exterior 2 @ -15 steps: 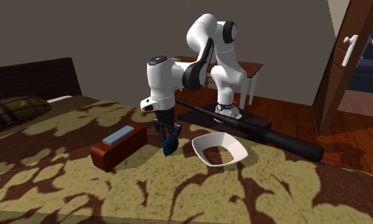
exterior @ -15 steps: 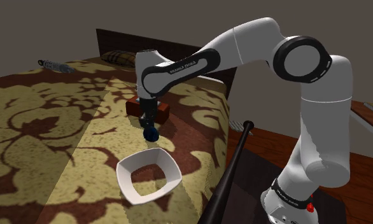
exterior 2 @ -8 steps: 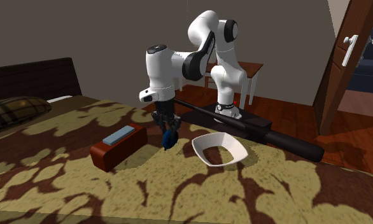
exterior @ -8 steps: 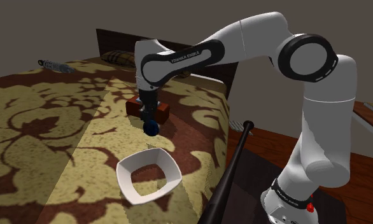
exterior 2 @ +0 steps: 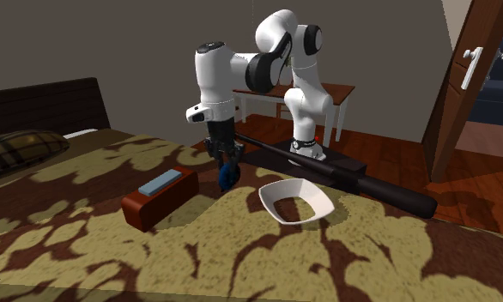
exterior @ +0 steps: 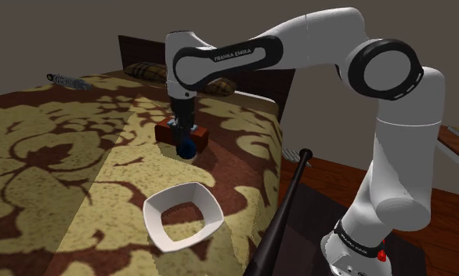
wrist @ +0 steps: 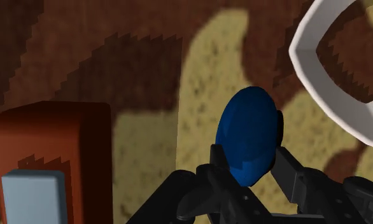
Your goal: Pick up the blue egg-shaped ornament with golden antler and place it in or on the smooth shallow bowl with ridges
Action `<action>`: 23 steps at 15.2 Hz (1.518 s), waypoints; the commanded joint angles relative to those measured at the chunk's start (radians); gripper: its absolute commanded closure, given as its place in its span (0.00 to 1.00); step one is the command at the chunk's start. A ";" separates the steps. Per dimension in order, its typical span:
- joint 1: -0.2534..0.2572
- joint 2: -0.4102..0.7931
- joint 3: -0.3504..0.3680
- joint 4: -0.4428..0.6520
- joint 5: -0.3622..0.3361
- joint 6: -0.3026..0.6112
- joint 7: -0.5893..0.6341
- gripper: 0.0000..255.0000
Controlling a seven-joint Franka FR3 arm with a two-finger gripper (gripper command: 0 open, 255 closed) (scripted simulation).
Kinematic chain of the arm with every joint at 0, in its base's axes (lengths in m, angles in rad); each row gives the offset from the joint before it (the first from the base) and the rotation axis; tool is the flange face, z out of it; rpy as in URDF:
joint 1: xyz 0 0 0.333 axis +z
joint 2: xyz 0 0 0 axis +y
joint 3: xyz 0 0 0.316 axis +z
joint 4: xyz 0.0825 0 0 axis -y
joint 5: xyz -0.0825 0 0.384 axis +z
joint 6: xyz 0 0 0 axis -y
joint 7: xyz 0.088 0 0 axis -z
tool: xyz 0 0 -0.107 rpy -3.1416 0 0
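Note:
A dark blue egg-shaped ornament (wrist: 247, 135) sits clasped between my gripper's (wrist: 250, 162) two black fingers; no golden antler shows on it. My gripper (exterior: 184, 138) hangs above the patterned bed with the blue ornament (exterior: 187, 147) at its tip, in front of the reddish-brown box (exterior: 198, 137). In the second exterior view my gripper (exterior 2: 225, 163) holds the ornament (exterior 2: 228, 174) in the air between the box (exterior 2: 160, 199) and the white bowl (exterior 2: 298, 202). The shallow white bowl (exterior: 182, 216), squarish with a raised rim, lies on the bed nearer the stand. Beyond the fingertips the bowl (wrist: 335, 76) shows.
The bed (exterior: 56, 165) has a brown and gold floral cover. The reddish-brown box (wrist: 48, 159) carries a pale blue-grey slab on top. A long black bat-like object (exterior: 287, 212) lies along the bed's edge. A plaid pillow (exterior 2: 18, 150) rests at the headboard.
The arm has lifted the gripper with the blue ornament higher above the bed, away from the cover. The bowl and box have not moved.

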 commanded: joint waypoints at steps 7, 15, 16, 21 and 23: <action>0.042 -0.125 0.036 -0.144 0.023 0.023 0.075 1.00; 0.118 -0.275 0.105 -0.336 0.065 0.074 0.208 1.00; 0.128 -0.290 0.115 -0.354 0.071 0.079 0.225 1.00; 0.158 -0.316 0.145 -0.425 0.083 0.128 0.278 1.00; 0.159 -0.305 0.145 -0.441 0.080 0.154 0.279 1.00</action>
